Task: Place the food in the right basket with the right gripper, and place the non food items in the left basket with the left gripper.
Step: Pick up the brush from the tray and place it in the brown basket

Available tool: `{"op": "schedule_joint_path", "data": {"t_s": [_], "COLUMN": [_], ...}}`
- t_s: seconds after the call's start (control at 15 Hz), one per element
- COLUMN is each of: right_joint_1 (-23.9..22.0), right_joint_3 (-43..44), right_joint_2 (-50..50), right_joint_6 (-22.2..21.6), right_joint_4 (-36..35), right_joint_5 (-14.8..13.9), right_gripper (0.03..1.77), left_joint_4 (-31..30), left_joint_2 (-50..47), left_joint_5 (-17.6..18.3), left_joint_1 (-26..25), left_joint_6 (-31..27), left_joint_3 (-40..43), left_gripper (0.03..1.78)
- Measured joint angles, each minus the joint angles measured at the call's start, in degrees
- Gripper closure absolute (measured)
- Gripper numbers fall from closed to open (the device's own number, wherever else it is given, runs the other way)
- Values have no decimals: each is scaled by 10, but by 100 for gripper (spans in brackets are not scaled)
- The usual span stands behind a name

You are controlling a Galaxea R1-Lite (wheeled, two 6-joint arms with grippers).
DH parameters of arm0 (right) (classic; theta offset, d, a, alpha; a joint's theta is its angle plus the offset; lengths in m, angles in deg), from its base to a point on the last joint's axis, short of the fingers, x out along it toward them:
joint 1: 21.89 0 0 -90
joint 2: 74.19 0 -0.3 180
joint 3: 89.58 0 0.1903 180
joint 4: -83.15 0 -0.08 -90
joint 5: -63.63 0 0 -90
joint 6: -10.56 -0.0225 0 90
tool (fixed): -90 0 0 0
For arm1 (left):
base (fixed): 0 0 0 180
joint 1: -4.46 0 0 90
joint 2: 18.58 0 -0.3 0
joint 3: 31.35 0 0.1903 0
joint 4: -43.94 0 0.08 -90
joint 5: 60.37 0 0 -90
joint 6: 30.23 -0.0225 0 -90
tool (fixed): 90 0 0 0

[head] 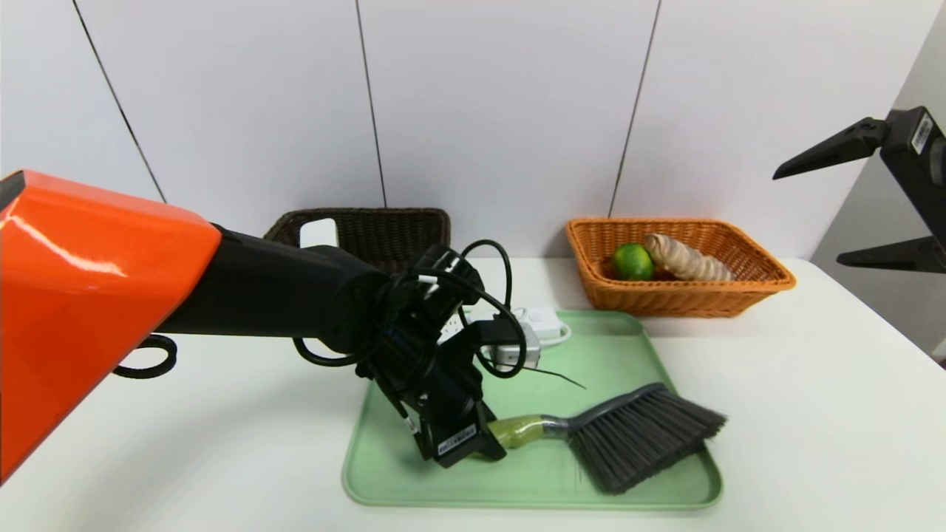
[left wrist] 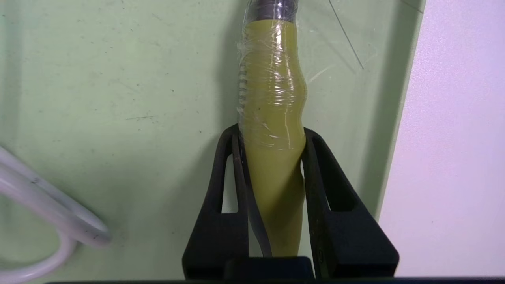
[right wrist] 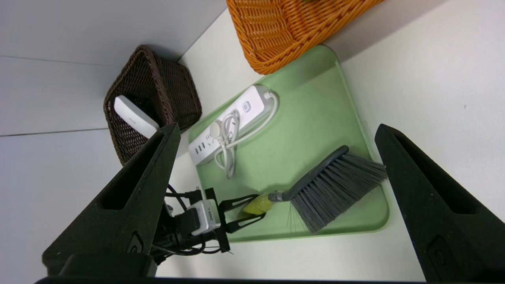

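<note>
Brush (head: 635,436) on near tray (head: 591,484); I've got left gripper (left wrist: 271,132) pinching its handle, right gripper (right wrist: 278,128) spread, far right.

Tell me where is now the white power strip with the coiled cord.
In the right wrist view, the white plastic power strip lies on the green tray, along its edge nearest the dark brown woven basket.

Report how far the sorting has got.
Done: lime and roll in the orange basket, white case in the dark one.
In hand: brush, its handle between the left gripper's fingers.
Left: power strip, on the tray.
</note>
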Motion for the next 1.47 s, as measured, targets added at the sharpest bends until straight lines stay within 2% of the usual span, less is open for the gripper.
{"op": "schedule_joint_path", "data": {"t_s": [0.27,0.67,0.93,1.13,1.27,1.47], "right_joint_1": [0,0,0,-2,-2,-2], "right_joint_3": [1,0,-3,-3,-4,-15], "right_joint_2": [-2,-10,-15,-15,-15,-15], "right_joint_6": [-1,-1,-3,-25,-34,-37], "right_joint_4": [1,2,3,3,2,3], "right_joint_5": [-1,-1,-2,-1,0,0], "right_gripper": [9,9,9,9,9,9], "left_joint_4": [5,114,118,117,122,169], "left_joint_2": [-17,-76,-138,-186,-212,-237], "left_joint_5": [1,1,-11,-34,-35,-28], "left_joint_1": [0,0,-4,-44,-84,-160], "left_joint_6": [22,44,112,129,130,125], "left_joint_3": [-29,-84,-126,-152,-162,-199], "left_gripper": [139,139,139,139,139,139]}}
